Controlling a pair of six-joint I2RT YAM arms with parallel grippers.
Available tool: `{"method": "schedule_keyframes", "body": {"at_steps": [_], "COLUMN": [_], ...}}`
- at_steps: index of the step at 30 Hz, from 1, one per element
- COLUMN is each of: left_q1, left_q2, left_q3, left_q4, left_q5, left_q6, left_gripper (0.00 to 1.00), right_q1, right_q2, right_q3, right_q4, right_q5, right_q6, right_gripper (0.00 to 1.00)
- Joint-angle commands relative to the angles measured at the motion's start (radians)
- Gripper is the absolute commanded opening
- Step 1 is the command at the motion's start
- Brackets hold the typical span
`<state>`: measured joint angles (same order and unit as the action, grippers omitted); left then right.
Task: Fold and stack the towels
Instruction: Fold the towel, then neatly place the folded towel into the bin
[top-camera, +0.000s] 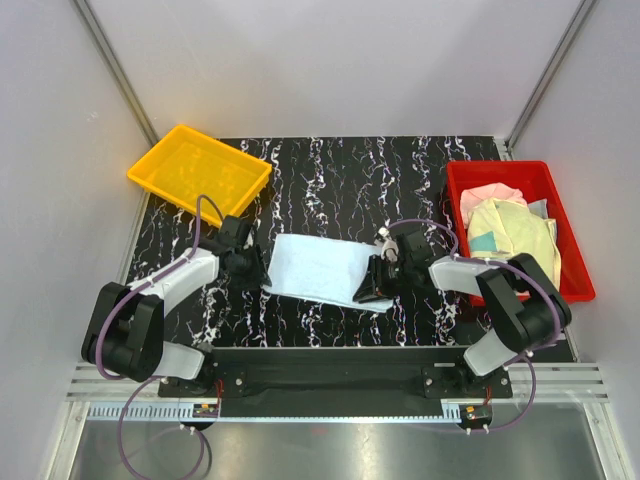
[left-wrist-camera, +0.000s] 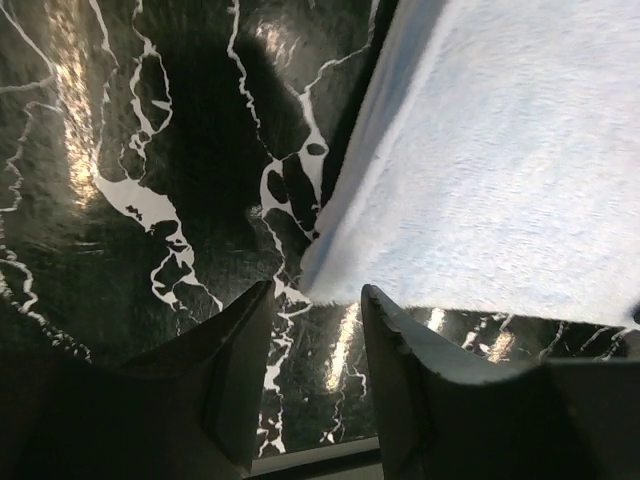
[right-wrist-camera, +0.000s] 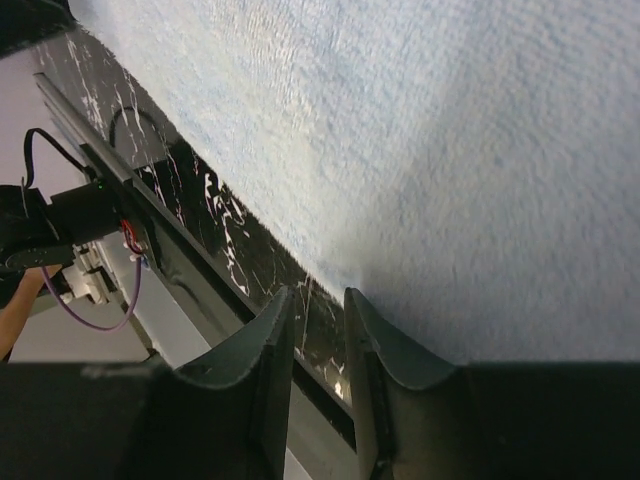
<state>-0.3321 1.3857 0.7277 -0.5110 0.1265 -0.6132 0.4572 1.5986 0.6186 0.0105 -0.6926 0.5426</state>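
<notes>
- Towel (top-camera: 320, 268) is lying flat on the middle of the table (top-camera: 330, 180).
- Left gripper (top-camera: 264, 271) is hovering low at its left edge, fingers spread, empty.
- Right gripper (top-camera: 363, 292) is tilting down at the right corner, fingers narrowly parted.

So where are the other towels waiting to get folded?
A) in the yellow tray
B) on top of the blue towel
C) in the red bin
C: the crumpled yellow and pink towels are piled in the red bin on the right side of the table.
</notes>
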Motion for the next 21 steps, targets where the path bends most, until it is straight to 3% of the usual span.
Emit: {"method": "schedule_keyframes", "body": {"at_steps": [1, 6, 14, 17, 21], "left_q1": [0.005, 0.016, 0.067, 0.071, 0.076], "left_q2": [-0.048, 0.018, 0.208, 0.233, 0.268], "left_q3": [0.114, 0.171, 0.197, 0.24, 0.272], "left_q4": [-0.018, 0.014, 0.055, 0.036, 0.037], "left_q5": [-0.039, 0.028, 0.074, 0.036, 0.088], "left_q6": [0.044, 0.116, 0.158, 0.188, 0.21], "left_gripper": [0.47, 0.52, 0.55, 0.57, 0.59], "right_q1": [0.005, 0.005, 0.006, 0.006, 0.006], "right_q2": [-0.123, -0.189, -0.195, -0.253, -0.357], "right_q3": [0.038, 0.008, -0.103, -0.132, -0.137], "right_q4": [-0.182, -0.291, -0.288, -0.276, -0.29], "right_q5": [0.085, 0.203, 0.396, 0.412, 0.378], "right_q6": [-0.03, 0.011, 0.091, 0.112, 0.122], "right_gripper": [0.33, 0.31, 0.21, 0.21, 0.26]}}
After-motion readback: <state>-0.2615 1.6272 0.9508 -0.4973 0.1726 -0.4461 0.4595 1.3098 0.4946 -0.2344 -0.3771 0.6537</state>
